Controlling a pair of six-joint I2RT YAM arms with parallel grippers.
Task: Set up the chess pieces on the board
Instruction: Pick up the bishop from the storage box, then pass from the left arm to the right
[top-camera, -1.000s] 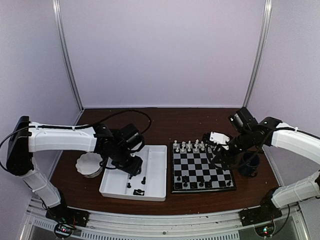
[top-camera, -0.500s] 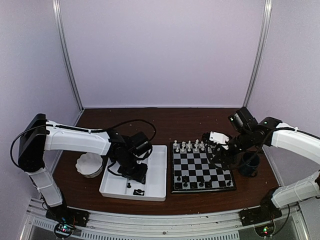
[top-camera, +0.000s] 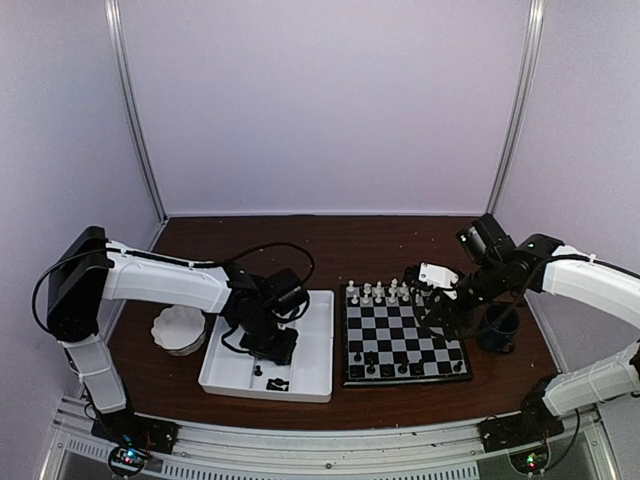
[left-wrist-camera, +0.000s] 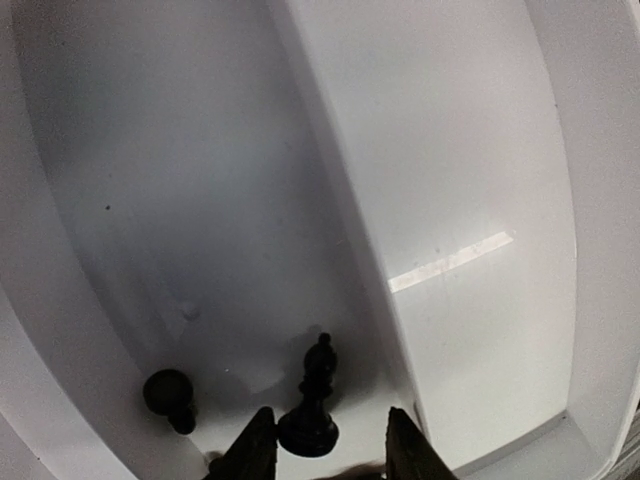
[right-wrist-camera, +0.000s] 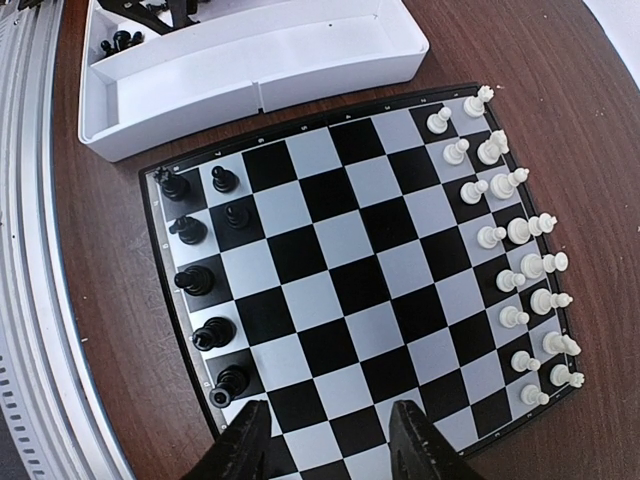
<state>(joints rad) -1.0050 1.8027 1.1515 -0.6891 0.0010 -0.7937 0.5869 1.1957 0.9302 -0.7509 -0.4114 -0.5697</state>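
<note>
left gripper (left-wrist-camera: 328, 425): we see it released, fingers straddling a black chess piece (left-wrist-camera: 312, 395) in the tray (left-wrist-camera: 450, 180) | right gripper (right-wrist-camera: 328, 415): released, empty, above the board (right-wrist-camera: 340, 250)

From where I stand, both arms are wearing smooth white shells. The left arm (top-camera: 165, 278) is carrying a boxy black block at one joint, with a thin black cable (top-camera: 272, 245) arching above its dark wrist. The right arm (top-camera: 590, 282) is showing black joints, and its black fingers (right-wrist-camera: 245, 445) are tapering to blunt tips.
</note>
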